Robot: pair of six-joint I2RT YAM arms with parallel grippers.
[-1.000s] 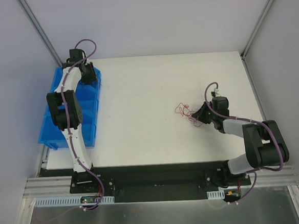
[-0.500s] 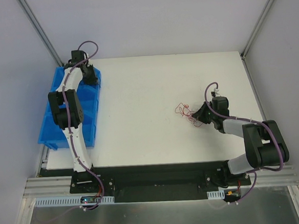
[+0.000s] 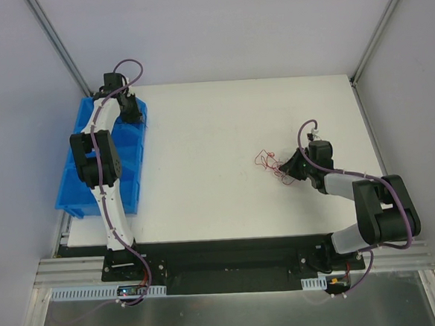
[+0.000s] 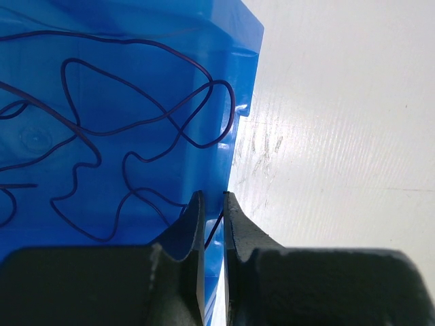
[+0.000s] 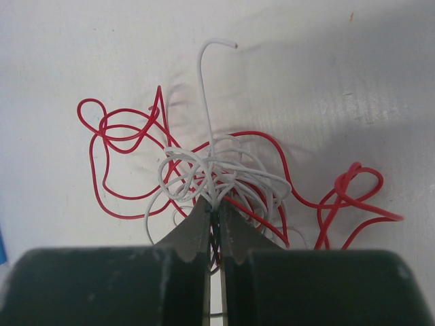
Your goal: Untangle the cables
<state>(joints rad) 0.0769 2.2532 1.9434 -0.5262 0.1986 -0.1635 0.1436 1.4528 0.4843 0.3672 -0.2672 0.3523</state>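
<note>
Teasing a strand out looks the current step: on the right side of the white counter (image 3: 201, 149), the right fingers (image 5: 201, 223) clamp the tangled clump of thin red and pale grey wires (image 5: 217, 166); next, a still hold while the left fingers open. Far left, only the wrist view shows a dark purple wire (image 4: 232, 109) in the blue plastic bin (image 4: 241, 47), entering the nearly-closed left fingers (image 4: 196, 224); whether gripped, I cannot tell.

white tube links and black joint housings on left arm (image 3: 110, 211) and right arm (image 3: 342, 184), thin purple cable (image 3: 128, 61) looped just behind left gripper (image 4: 213, 195) and right gripper (image 5: 213, 204), matte black fingers (image 4: 190, 224) tapering to narrow, slightly scuffed tips.
</note>
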